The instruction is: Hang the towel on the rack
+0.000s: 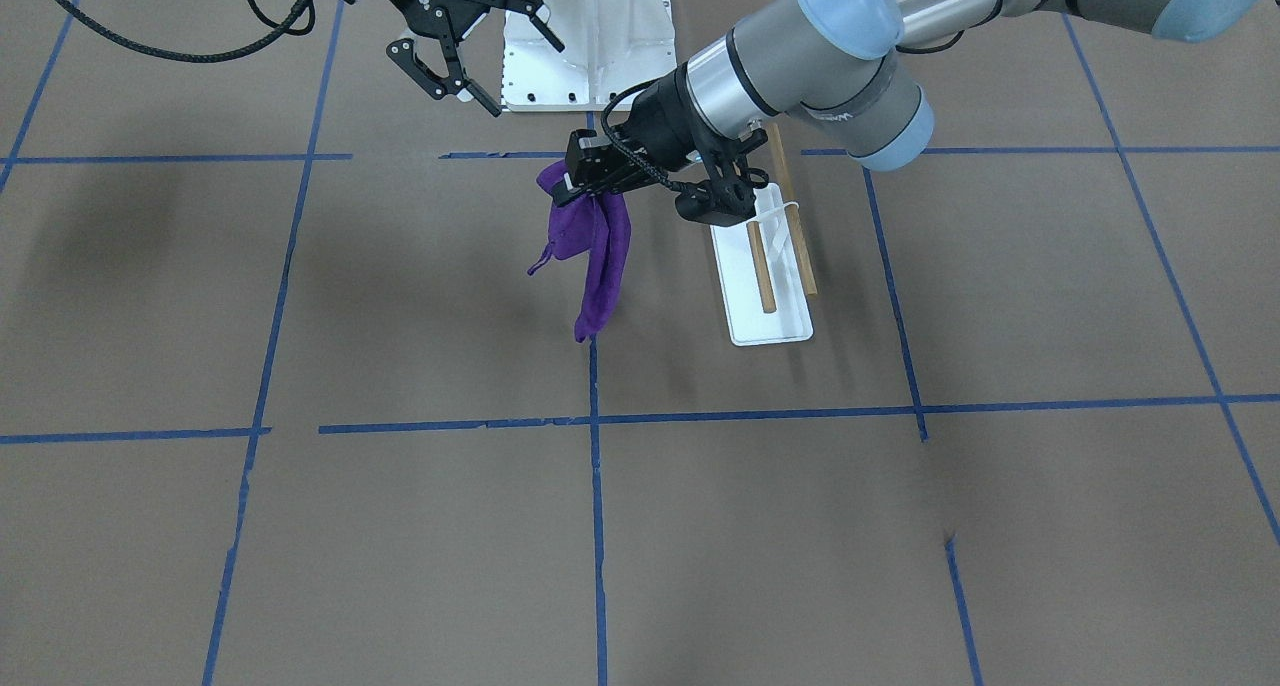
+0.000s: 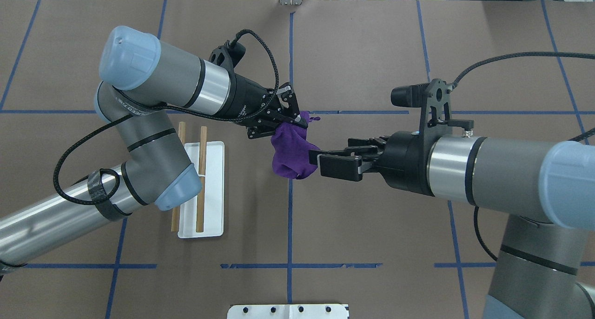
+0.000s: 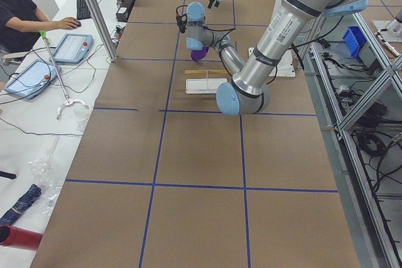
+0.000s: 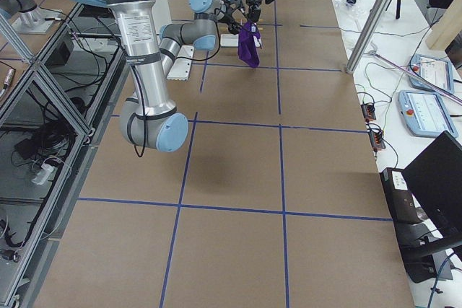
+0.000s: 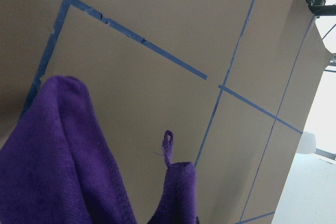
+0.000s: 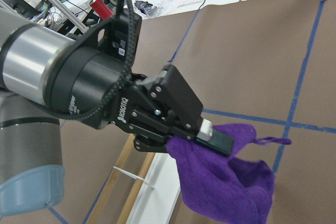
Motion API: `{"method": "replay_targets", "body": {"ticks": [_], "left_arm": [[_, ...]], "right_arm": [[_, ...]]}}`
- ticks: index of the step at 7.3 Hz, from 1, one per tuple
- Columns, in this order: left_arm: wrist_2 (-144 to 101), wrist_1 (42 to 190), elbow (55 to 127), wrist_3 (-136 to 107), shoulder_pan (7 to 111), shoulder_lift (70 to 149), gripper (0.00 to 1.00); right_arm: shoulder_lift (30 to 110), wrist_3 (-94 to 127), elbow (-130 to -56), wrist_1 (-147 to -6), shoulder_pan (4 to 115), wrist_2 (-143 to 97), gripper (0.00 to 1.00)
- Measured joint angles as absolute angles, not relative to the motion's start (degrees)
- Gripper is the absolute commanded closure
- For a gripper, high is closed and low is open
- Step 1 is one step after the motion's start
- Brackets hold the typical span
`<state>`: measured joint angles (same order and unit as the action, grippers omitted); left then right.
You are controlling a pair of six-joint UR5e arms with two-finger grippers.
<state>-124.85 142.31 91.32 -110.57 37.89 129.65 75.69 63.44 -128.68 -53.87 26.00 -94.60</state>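
The purple towel [image 1: 595, 256] hangs crumpled from my left gripper [image 1: 578, 181], which is shut on its top above the table's middle; it also shows in the overhead view [image 2: 290, 154] and the right wrist view [image 6: 226, 182]. The rack [image 2: 207, 216], a white tray base with two wooden dowel rods [image 2: 202, 170], stands under my left forearm, to the left of the towel and apart from it. In the front view the rack [image 1: 770, 321] is to the towel's right. My right gripper [image 1: 525, 78] is open and empty, its fingertips close beside the towel in the overhead view [image 2: 320, 163].
A large white metal pedestal [image 1: 590, 46] with bolt holes stands at the robot's side of the table, behind my right gripper. Blue tape lines cross the brown table. An operator [image 3: 19, 10] sits with tablets beyond the table's far edge.
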Motion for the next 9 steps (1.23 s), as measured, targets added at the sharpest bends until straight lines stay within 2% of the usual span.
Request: {"method": "replay_targets", "body": {"ticks": [2, 4, 6, 9], "left_arm": [[-124.8, 142.3, 91.4, -111.1, 37.9, 129.8, 1.0], [-124.1, 142.1, 93.0, -112.4, 37.8, 129.9, 1.0], [-118.3, 139.2, 96.2, -112.5, 37.6, 129.9, 1.0], [-104.2, 123.2, 105.8, -109.1, 34.9, 130.0, 1.0]], "right_arm": [[83.7, 63.3, -132.6, -53.9, 32.4, -104.8, 0.0], [90.1, 61.8, -132.8, -54.1, 47.0, -121.9, 0.0], [97.6, 52.0, -129.3, -54.3, 57.5, -128.7, 0.0], [103.6, 34.7, -123.5, -62.0, 66.2, -129.9, 0.0]]}}
